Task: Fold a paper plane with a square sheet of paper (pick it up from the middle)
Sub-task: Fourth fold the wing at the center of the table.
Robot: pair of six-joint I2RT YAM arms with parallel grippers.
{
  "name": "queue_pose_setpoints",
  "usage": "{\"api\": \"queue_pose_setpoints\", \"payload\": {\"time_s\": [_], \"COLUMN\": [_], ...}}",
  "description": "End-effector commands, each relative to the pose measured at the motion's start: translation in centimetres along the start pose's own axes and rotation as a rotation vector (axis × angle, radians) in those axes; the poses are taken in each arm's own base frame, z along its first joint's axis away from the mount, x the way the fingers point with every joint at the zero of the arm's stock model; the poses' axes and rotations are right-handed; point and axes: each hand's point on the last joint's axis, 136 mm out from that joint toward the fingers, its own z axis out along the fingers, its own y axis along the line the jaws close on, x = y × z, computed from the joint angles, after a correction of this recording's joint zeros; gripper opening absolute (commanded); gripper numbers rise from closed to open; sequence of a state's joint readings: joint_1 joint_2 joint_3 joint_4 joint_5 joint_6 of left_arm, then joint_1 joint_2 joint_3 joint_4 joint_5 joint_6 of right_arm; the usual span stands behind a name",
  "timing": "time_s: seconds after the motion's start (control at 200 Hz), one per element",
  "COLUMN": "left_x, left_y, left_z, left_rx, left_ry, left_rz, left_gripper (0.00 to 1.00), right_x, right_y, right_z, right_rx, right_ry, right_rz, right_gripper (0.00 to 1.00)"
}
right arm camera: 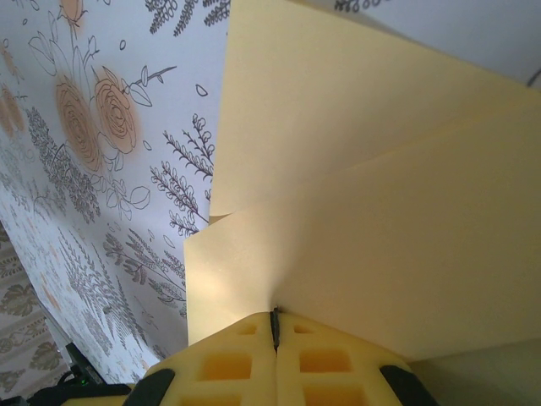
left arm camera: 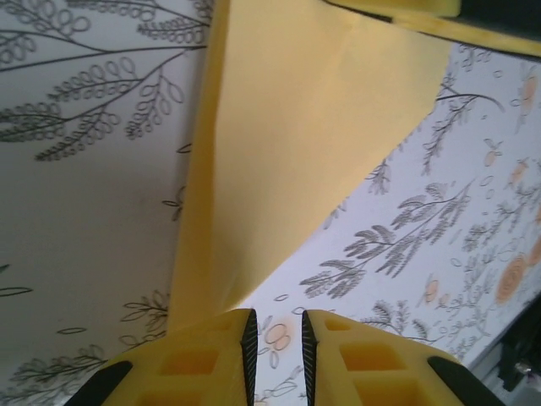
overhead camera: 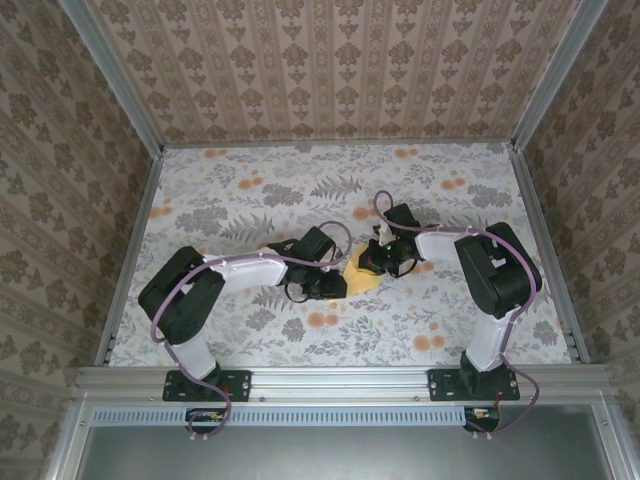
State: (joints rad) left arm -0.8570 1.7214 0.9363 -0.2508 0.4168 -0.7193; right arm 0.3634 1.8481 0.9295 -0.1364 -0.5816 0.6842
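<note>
Here, right fingers pinching yellow paper, left fingers slightly parted.

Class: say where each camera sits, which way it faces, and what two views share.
Top external: above and behind the bases, facing down on the floral-print table; both arms, left gripper, right gripper show.
Left wrist: arm-mounted, faces past its parted yellow fingers at the creased yellow-orange paper sheet.
Right wrist: arm-mounted, faces past its shut fingers pinching that sheet.
All share sheet and table.
</note>
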Motion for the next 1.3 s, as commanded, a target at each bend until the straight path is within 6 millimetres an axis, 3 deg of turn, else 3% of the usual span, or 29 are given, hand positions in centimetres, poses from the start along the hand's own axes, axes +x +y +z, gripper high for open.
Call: {"api": "queue_pose_setpoints", "payload": {"time_s": [0.0, 0.115, 0.28, 0.6, 0.795, 1.05, 1.295], "left_x": [-0.2, -0.6, -1.3, -1.6, -2.1, -1.7, -1.8], "left_y": [0.3, 0.4, 0.5, 0.2, -0.6, 0.6, 0.5], "left_z": [0.0, -0.6, -2.0, -0.8, -0.5, 0.6, 1.0], "left_rx": [-0.041, -0.057, -0.08, -0.051, -0.015, -0.041, -0.026], "left_ry": [-0.001, -0.027, -0.093, -0.087, -0.1, -0.078, -0.079], "left_rz": [0.06, 0.073, 0.121, 0.221, 0.306, 0.317, 0.321], "left_gripper": [0.24, 0.24, 0.27, 0.28, 0.28, 0.25, 0.14], "right_x": [1.5, 1.3, -0.1, -2.2, -1.4, -0.2, 0.0], "right_y": [-5.5, -4.8, -1.9, 4.2, 4.4, 4.5, 3.0], "right_z": [1.2, 1.1, 0.0, -3.2, -3.0, -1.4, -0.2], "right_rx": [0.196, 0.174, 0.102, -0.034, -0.041, -0.076, -0.042], "right_ry": [0.037, 0.036, 0.004, -0.053, -0.045, -0.002, 0.02], "right_rz": [0.082, 0.075, 0.036, -0.097, -0.093, -0.072, -0.046], "right_gripper": [0.06, 0.07, 0.1, 0.23, 0.24, 0.23, 0.22]}}
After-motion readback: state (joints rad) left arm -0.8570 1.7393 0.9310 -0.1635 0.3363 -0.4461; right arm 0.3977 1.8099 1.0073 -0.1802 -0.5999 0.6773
